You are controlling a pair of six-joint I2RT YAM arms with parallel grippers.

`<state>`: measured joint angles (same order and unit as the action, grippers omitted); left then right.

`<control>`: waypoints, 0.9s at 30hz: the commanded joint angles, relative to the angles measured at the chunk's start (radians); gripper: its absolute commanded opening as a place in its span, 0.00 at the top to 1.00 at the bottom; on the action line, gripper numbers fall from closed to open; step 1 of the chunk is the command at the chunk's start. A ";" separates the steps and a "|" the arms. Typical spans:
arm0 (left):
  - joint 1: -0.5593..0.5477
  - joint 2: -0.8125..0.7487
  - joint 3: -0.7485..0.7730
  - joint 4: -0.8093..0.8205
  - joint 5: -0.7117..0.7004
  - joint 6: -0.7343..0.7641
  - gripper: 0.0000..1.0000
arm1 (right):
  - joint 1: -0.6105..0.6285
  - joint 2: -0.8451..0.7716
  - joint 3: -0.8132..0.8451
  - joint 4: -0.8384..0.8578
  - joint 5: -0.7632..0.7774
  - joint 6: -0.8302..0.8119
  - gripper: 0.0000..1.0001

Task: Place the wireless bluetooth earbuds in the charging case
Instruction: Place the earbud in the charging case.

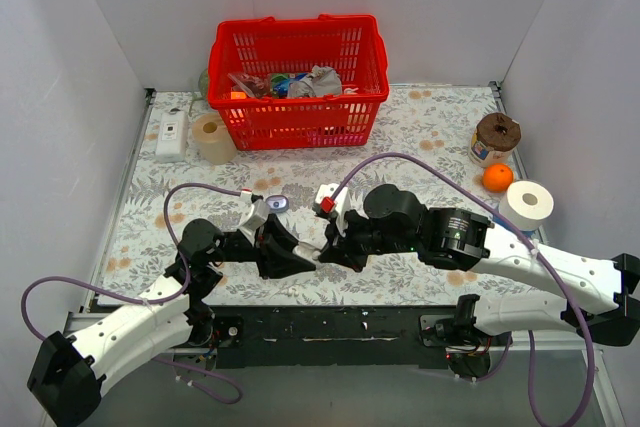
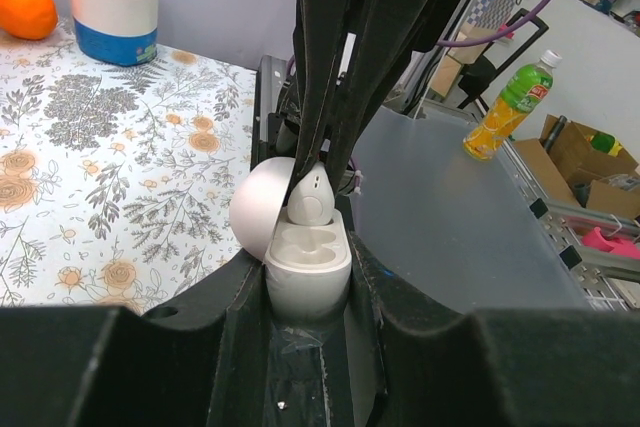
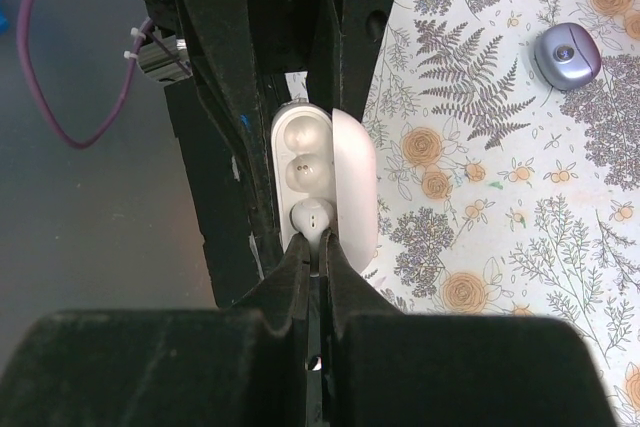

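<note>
Seating an earbud [image 3: 313, 215] now, I reckon: right gripper [image 3: 316, 252] pinches it at the end socket of the open charging case [image 3: 300, 142], which the left gripper [image 2: 306, 297] clamps near the front edge of the table [image 1: 440, 147]. Next: gentle straight push, release.
</note>
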<state>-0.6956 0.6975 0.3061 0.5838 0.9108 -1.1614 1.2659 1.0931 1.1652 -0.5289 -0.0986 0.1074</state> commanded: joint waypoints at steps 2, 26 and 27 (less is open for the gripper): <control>0.002 -0.010 0.005 0.109 -0.038 -0.018 1.00 | 0.030 0.017 0.004 0.032 0.006 0.021 0.99; 0.002 0.020 -0.036 0.378 0.023 -0.211 1.00 | 0.087 -0.025 0.031 -0.112 0.031 -0.080 0.99; 0.002 0.026 -0.038 0.393 0.026 -0.224 1.00 | 0.089 -0.027 0.033 -0.118 0.030 -0.087 0.99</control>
<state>-0.6960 0.7132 0.2554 0.7570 0.9405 -1.2987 1.3399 1.0824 1.1725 -0.5430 -0.0383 0.0669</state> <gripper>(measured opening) 0.274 0.039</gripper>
